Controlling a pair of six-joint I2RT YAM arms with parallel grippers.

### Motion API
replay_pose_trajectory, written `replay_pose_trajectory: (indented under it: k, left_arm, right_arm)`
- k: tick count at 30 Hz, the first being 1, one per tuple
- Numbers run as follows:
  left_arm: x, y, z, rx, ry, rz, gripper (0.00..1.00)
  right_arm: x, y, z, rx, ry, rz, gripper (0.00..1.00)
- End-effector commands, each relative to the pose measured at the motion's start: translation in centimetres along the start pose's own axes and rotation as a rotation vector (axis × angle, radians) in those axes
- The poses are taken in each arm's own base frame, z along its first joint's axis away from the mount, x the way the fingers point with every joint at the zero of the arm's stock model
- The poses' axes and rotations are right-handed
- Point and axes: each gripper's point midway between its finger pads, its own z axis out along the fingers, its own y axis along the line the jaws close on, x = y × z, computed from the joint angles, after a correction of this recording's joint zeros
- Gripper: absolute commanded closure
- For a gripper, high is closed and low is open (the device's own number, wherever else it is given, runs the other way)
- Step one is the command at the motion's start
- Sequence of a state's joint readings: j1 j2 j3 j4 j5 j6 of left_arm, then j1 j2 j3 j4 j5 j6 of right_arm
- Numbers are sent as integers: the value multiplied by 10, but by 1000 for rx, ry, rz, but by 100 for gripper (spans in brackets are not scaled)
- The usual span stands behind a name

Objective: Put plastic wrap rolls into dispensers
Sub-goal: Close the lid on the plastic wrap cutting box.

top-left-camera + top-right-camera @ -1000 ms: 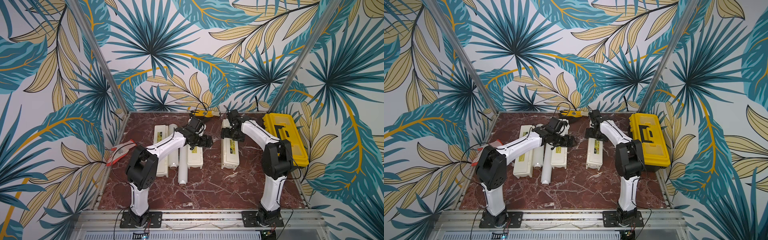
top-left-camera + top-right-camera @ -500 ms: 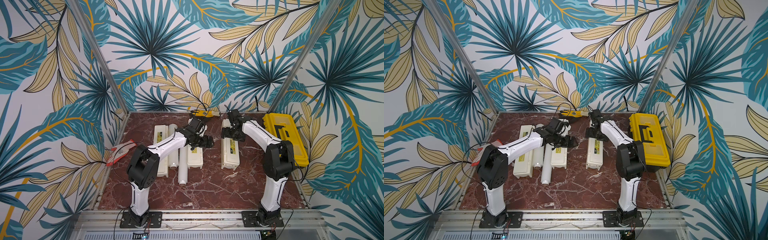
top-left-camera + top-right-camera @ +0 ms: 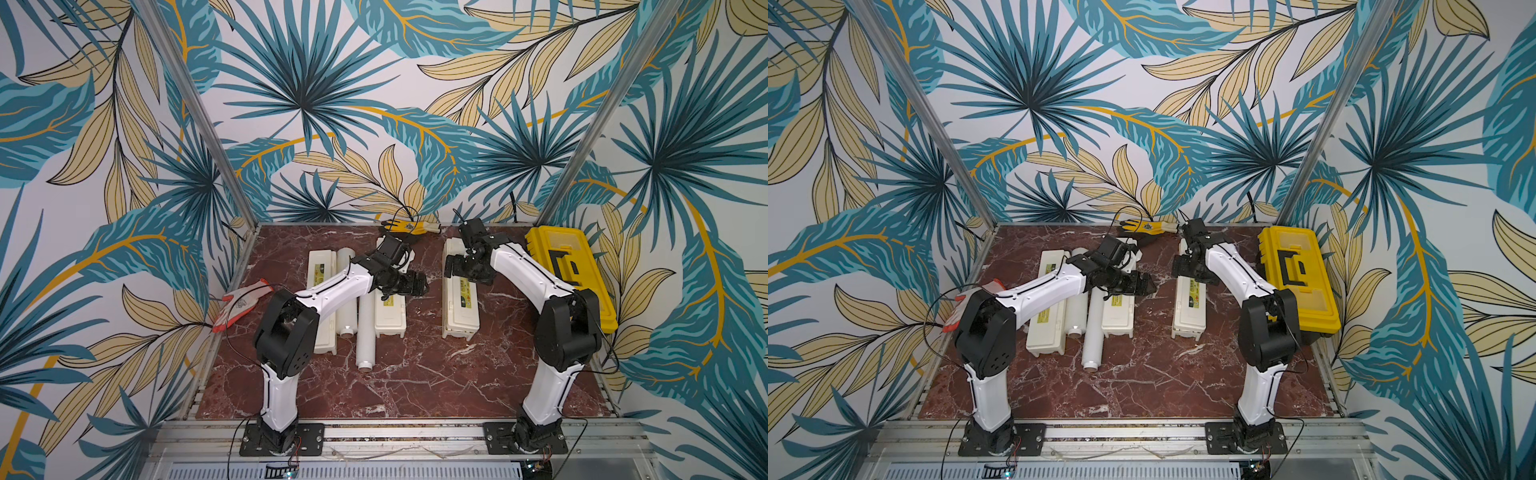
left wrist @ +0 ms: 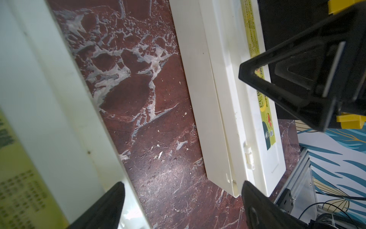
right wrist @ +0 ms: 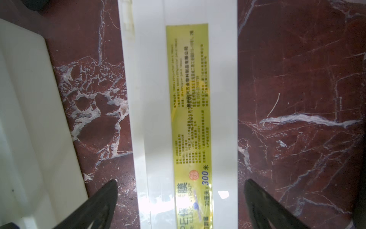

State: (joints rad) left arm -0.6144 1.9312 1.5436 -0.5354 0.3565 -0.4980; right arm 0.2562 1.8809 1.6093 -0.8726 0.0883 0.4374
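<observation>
Two plastic wrap rolls (image 3: 365,332) were shown lying side by side on the desk (image 3: 415,374), lengthwise between the left dispenser (image 3: 325,336) and the middle dispenser (image 3: 390,316). The roll nearer the left dispenser was partly covered by the left arm (image 3: 332,286). In both top views the right dispenser (image 3: 1190,307) was set apart from the middle one, with a strip of bare marble between them. All three dispensers were laid with yellow labels uppermost.

The left jaws were held released and empty above that strip, as seen in the left wrist view. The right jaws, carried by the right arm (image 3: 528,270), were spread wide astride the far part of the right dispenser. One of the fingers (image 5: 103,204) was placed on each side, with desk visible in the gaps, and nothing was gripped.

A yellow-black toolbox (image 3: 567,270) was placed along the right edge of the desk. A red-and-white glove (image 3: 243,301) lay at the left edge and a yellow glove (image 3: 409,226) at the back.
</observation>
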Motion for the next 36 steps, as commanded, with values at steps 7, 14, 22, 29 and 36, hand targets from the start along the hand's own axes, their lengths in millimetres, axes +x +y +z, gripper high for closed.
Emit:
replay_pose_trajectory:
  k: [7,14,22,29,36]
  left_arm:
    - [1,-2,5,0,23,-2,7]
    - [5,-24,13,69,46,15,6]
    - [10,-54,29,165,67,19,6]
    - [14,-59,44,207,75,-21,0]
    - [19,-52,48,190,72,-37,1]
  right_arm:
    - [3,-7,-29,6,-47,-23,1]
    - [-2,3,-61,-86,-78,-90,1]
    - [17,-27,-56,-249,19,-31,3]
    - [33,-24,-32,-373,96,-12,5]
    - [41,-17,-12,-414,141,-26,6]
